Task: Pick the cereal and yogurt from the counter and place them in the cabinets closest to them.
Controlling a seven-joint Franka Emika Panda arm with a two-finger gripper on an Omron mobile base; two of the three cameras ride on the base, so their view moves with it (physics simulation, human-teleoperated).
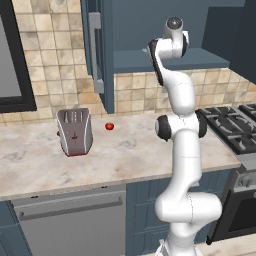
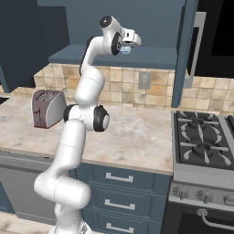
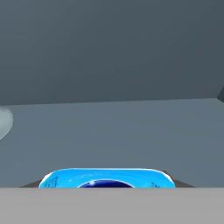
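Note:
The yogurt (image 2: 124, 50), a tiny light-blue and white cup, is held up at the open cabinets (image 2: 151, 57), just above the blue shelf. My gripper (image 2: 127, 46) is shut on it, with the arm stretched high. In the hand view the yogurt's bright blue top (image 3: 105, 177) lies at the bottom between the dark fingertips, and the blue-grey shelf floor (image 3: 113, 131) runs ahead to the back wall. From the left, the raised arm covers the hand in front of the shelf (image 1: 145, 60). The cereal is out of view. The beige counter (image 1: 125, 155) lies far below.
A silver toaster (image 1: 75, 131) and a small red tomato (image 1: 109, 126) stand on the counter's left part. The opened cabinet door (image 1: 97, 50) with its grey bar handle hangs left of the shelf. A gas stove (image 2: 205, 137) adjoins the counter on the right.

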